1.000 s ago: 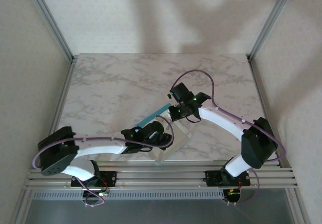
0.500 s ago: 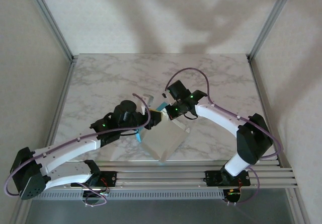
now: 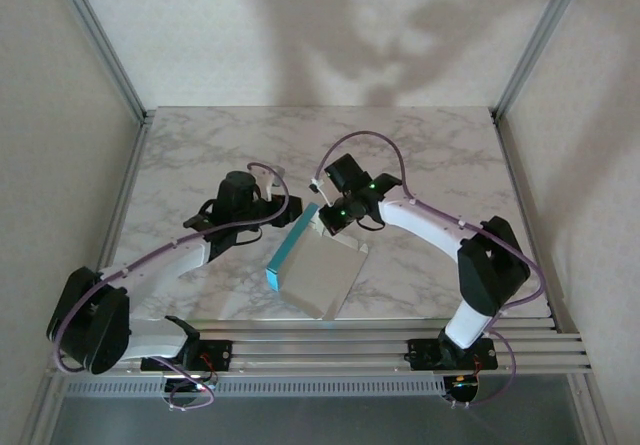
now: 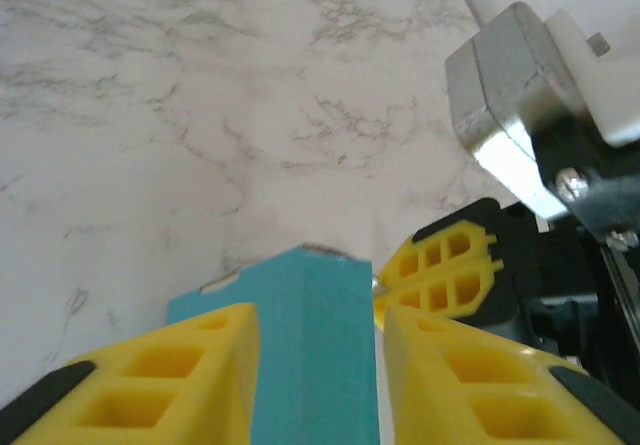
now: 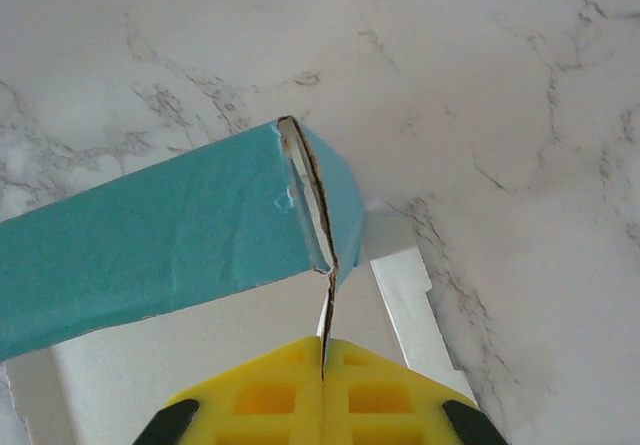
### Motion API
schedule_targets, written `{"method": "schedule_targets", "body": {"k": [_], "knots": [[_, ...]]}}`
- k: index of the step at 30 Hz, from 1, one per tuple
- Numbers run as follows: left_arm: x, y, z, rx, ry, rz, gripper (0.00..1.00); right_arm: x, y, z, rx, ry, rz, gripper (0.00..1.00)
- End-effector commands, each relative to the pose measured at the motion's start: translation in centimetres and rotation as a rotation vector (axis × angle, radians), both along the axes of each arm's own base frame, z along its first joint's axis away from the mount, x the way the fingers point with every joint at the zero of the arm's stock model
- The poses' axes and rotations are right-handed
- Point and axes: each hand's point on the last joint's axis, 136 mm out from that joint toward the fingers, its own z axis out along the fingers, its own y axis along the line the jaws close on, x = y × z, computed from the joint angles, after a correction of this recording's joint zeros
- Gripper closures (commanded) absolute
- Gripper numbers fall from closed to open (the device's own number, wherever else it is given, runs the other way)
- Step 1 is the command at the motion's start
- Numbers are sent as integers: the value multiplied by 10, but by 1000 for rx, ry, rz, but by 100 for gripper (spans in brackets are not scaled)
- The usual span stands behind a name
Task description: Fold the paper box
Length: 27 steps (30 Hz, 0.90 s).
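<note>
Paper box (image 3: 318, 275), edge in right gripper (image 5: 322, 353)

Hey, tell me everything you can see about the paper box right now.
The paper box is thin card, half folded: a pale grey-white panel on the marble table near its front edge, one turquoise wall raised along the left side, small tabs at the edges. The right gripper pinches its far corner.

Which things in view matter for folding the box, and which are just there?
For the job: paper box; right gripper, shut on its edge; left gripper, jaws apart at the turquoise wall.
Just there: marble table; aluminium rail.
</note>
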Motion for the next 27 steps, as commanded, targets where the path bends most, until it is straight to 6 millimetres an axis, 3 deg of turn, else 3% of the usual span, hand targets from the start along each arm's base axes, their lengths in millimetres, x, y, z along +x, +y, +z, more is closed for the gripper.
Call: {"method": "schedule_targets", "body": {"k": [1,9,27], "knots": [[9,-11,15,-65,-105,-75,58,-10,3,-13,-28,60,61,100],[20,-19,-4,-107,-84,-124,52,-9,4,-16,-36,64,75,100],[25,-18,-47,-42,-19,-118,51,-9,4,-19,-54,75,79,100]]}}
